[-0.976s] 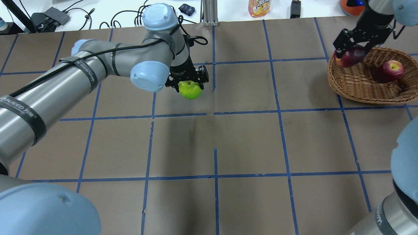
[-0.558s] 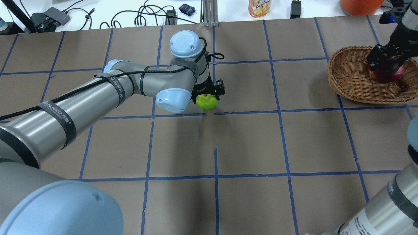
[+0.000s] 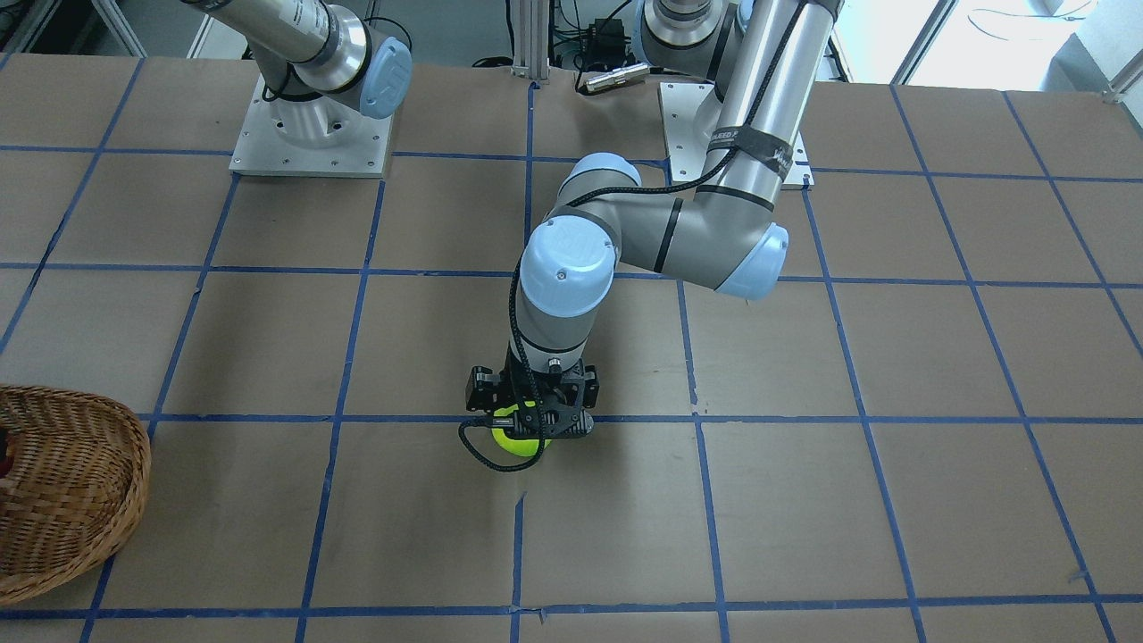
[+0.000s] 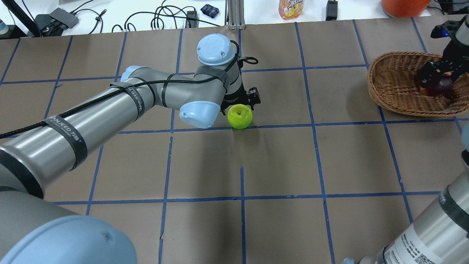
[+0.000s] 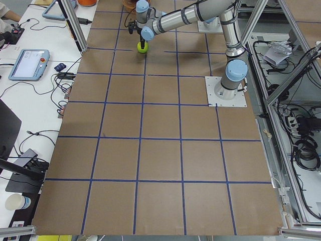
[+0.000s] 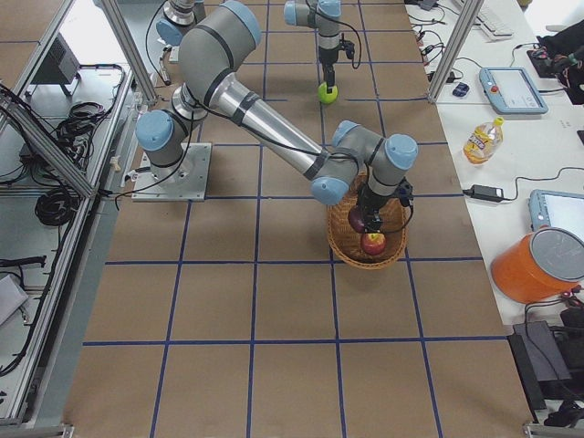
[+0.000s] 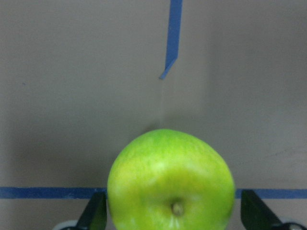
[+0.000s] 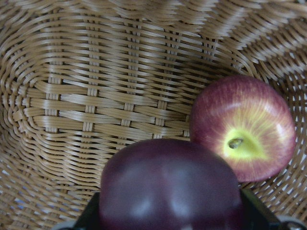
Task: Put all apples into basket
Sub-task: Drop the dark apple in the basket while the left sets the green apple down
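Note:
My left gripper (image 4: 240, 106) is open around the bright green apple (image 4: 240, 116), which rests on the table surface, near the middle of the table by a blue tape line. The left wrist view shows the green apple (image 7: 170, 187) between the fingers (image 7: 96, 213), stem up. My right gripper (image 4: 438, 75) is shut on the dark maroon apple (image 8: 168, 187), low inside the wicker basket (image 4: 392, 88) at the far right. The red apple (image 8: 244, 129) lies in the basket, touching the maroon one. The front-facing view shows only the basket's edge (image 3: 71, 482).
An orange bucket (image 4: 403, 5), a drink bottle (image 4: 290, 8) and cables lie on the white bench beyond the table's far edge. An aluminium post (image 4: 234, 14) stands at the back centre. Blue tape lines grid the brown table cover.
My left arm moved right and lowered the green apple to the table. My right gripper carried the maroon apple from the basket's left rim down inside, beside the red apple.

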Robot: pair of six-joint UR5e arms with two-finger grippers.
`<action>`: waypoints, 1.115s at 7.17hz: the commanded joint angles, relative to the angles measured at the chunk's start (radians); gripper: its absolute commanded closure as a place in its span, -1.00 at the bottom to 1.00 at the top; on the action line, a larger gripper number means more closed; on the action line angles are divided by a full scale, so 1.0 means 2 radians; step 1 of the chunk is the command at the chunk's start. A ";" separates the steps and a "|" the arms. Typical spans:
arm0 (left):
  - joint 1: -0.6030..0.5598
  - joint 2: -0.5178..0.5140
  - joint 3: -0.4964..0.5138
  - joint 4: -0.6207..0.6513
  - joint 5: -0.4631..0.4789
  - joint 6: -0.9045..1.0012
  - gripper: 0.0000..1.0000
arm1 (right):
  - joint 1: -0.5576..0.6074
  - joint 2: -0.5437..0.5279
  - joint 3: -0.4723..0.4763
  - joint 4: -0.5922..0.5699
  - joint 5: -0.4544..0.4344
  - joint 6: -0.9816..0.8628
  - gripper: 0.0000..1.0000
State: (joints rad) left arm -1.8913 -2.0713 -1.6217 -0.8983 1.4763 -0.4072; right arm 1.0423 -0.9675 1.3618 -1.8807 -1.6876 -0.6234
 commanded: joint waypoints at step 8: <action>0.177 0.235 0.051 -0.370 0.055 0.263 -1.00 | 0.090 -0.083 -0.008 0.097 0.022 0.066 -1.00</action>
State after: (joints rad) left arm -1.5468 -1.6318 -1.4776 -1.7024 1.5735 0.1054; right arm 1.1249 -1.0934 1.3453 -1.7002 -1.6560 -0.5782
